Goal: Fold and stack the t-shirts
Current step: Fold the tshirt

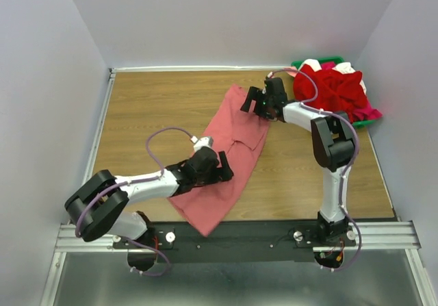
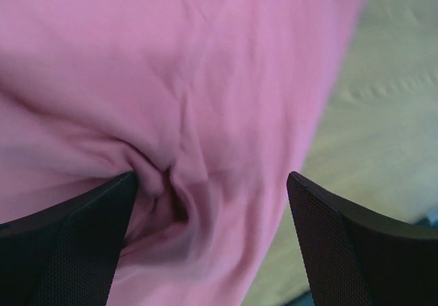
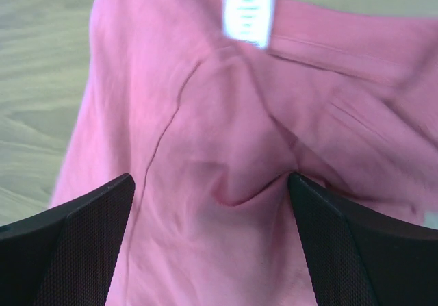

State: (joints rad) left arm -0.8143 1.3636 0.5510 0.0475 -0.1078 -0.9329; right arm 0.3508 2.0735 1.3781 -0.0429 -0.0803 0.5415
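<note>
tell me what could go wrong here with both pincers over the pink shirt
The left pincer is open with only a small pucker of the pink shirt beside one finger, so it may close on too little cloth. The shirt's near corner reaches the front edge of the table; a tug might drag it off.

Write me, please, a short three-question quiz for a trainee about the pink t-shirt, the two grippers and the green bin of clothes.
1. True or false: the left gripper and the right gripper both stand open over the salmon-pink cotton t-shirt.
2. Which view shows the shirt's white sewn-in label? A. left wrist B. right wrist
3. Fill in: the red and white garments are heaped in a green plastic ___.
Key: 1 true; 2 B; 3 bin.
</note>
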